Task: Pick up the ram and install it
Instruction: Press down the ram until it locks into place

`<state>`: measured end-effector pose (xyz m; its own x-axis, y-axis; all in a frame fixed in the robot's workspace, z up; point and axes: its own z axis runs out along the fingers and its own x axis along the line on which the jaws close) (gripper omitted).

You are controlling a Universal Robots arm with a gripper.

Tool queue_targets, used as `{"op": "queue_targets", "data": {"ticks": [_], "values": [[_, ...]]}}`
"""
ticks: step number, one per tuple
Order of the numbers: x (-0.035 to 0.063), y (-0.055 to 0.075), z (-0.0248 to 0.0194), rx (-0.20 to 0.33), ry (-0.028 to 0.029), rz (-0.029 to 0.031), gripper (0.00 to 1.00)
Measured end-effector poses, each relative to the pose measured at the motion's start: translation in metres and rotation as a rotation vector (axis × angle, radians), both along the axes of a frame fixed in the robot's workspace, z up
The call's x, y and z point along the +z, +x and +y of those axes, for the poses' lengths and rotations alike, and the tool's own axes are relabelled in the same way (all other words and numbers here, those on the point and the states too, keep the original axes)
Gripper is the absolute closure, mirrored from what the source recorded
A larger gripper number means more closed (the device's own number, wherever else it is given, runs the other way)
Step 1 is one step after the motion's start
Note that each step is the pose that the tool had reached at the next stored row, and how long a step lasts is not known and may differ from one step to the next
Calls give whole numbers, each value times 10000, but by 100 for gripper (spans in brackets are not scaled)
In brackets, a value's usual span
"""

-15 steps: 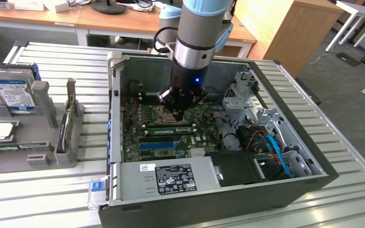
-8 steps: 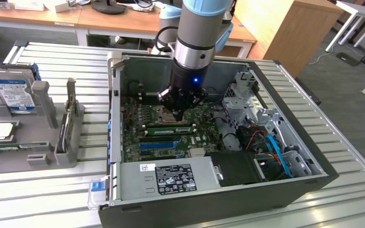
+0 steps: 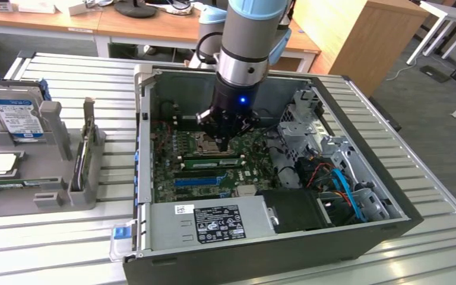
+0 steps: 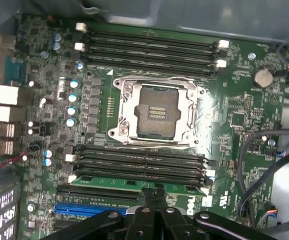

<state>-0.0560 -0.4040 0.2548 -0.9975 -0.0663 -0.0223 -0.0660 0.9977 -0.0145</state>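
inside the case (image 3: 370,228), over the motherboard (image 4: 244,115): ram (image 4: 134,186) seated in the slot nearest the blue slot (image 4: 84,208), lying crosswise just under the fingertips. gripper (image 4: 154,192) jaws clenched together, tips at the ram's upper edge, nothing grasped.

Robotics lab or office workroom: open desktop PC case (image 3: 386,228) on a slatted aluminium table (image 3: 442,178), grey fixture (image 3: 50,172) holding a hard drive (image 3: 16,116), wooden desks (image 3: 125,24) behind, wooden cabinet (image 3: 355,35), grey carpet floor (image 3: 426,95).
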Motion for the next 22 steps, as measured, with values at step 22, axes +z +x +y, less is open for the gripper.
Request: {"op": "queue_targets", "data": {"ticks": [22], "values": [[0,0,5,-1432,0,2,90]]}}
